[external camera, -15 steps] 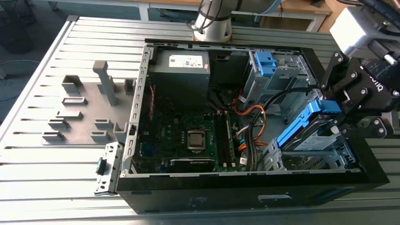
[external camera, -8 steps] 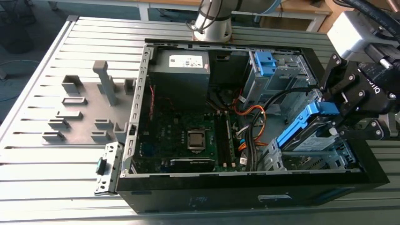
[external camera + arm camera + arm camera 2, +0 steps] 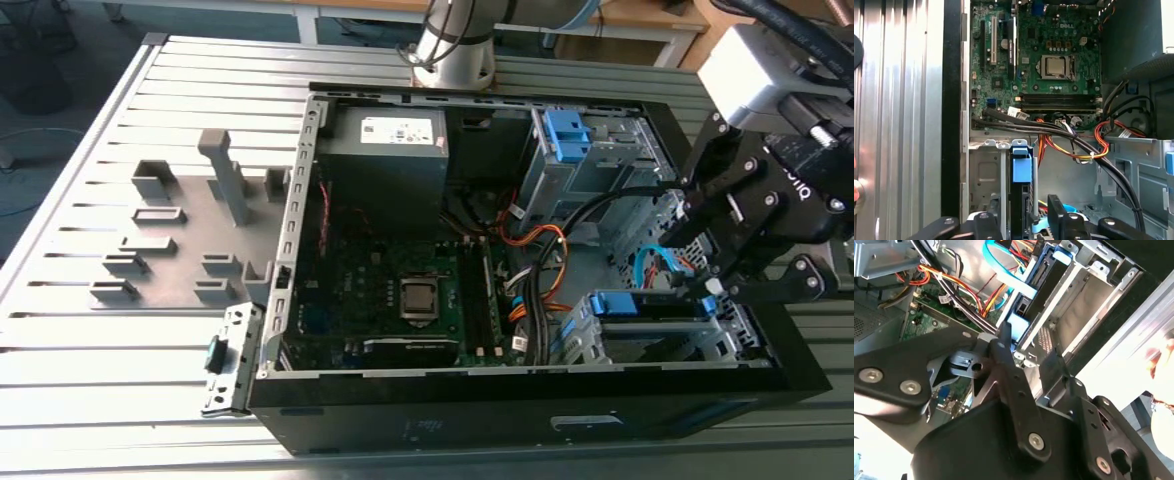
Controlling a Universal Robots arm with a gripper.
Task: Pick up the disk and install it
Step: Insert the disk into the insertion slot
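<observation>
Gripper, black, hangs over the near corner of the case at the exterior view's right. Its fingers stand apart, one on each side of the disk, not clamping it. Slatted metal table carries the open computer case, with a grey fixture block beside the case at the exterior view's left. Power supply fills a far corner, and the green motherboard lies nearer. Disk, on edge in its blue bracket, sits in the metal drive cage. Orange, red and black cables run between board and cage. Processor sits mid-board.
</observation>
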